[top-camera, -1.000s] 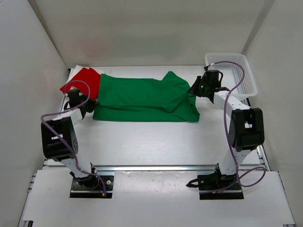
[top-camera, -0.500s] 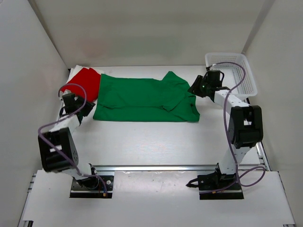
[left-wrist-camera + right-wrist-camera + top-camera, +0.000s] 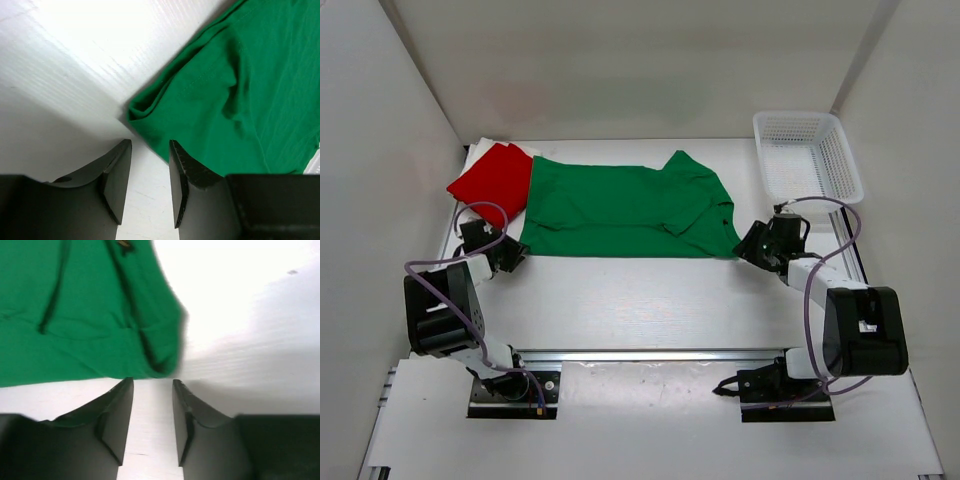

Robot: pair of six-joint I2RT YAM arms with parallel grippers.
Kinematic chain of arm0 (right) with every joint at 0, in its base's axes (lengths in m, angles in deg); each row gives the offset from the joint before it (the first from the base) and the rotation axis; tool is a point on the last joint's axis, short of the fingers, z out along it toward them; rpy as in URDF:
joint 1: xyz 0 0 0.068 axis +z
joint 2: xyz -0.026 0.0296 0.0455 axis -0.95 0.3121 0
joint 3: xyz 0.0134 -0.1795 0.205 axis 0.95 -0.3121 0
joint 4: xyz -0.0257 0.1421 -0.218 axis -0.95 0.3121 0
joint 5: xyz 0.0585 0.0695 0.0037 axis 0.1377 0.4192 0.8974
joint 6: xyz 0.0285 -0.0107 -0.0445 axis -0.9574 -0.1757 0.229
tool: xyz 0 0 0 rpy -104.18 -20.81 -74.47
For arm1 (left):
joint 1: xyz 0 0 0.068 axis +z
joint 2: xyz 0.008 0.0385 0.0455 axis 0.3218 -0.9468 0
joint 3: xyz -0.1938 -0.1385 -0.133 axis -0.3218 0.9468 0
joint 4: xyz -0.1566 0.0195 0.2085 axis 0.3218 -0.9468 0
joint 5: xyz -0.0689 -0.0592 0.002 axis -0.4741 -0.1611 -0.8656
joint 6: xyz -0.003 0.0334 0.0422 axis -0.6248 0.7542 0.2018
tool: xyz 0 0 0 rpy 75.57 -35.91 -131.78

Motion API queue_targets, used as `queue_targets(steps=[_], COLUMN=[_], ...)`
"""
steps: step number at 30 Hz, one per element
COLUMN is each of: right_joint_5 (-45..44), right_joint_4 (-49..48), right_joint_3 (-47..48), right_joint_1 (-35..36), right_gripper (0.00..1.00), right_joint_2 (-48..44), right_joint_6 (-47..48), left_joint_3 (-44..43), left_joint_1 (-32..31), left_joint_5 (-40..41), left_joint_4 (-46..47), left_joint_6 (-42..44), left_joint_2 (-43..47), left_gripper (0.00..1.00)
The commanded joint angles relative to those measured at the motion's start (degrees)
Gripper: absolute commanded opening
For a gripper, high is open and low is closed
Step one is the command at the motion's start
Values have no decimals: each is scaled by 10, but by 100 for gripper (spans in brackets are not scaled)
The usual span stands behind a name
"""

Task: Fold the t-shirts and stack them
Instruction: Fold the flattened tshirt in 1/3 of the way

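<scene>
Of the white t-shirt (image 3: 478, 147) only a thin strip shows at the far left corner of the surface (image 3: 640, 290); the rest lies under the red t-shirt (image 3: 492, 178). The right edge of the red one goes under the green t-shirt (image 3: 620, 205). In the left wrist view the green cloth is cut off at the top and right edges, and a small white patch (image 3: 314, 164) there is too little to name. In the right wrist view the cloth is blurred, and a small dark mark (image 3: 124, 244) on it cannot be made out. From above, the left pincer (image 3: 512, 256) and the right pincer (image 3: 748, 247) are at the near left and near right corners of the green t-shirt.
</scene>
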Motion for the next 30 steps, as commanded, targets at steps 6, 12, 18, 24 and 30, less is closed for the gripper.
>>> queue_targets(steps=[6, 12, 18, 24, 30], right_joint_5=[6, 13, -4, 1, 38], right_joint_4=[-70, -101, -107, -74, -44], right_joint_3=[-19, 10, 1, -68, -182], right_joint_1=[-18, -18, -18, -75, -125], right_gripper=[46, 23, 0, 0, 0], right_joint_2=[23, 78, 64, -25, -169], right_joint_6=[8, -5, -14, -42, -70], left_joint_3=[-10, -21, -54, -65, 15], left_joint_1=[-7, -13, -27, -56, -60], left_joint_5=[-12, -15, -2, 20, -10], left_joint_4=[29, 49, 31, 2, -21], left_joint_6=[-9, -13, -5, 17, 20], left_joint_2=[-32, -52, -67, -45, 37], left_gripper=[40, 14, 0, 0, 0])
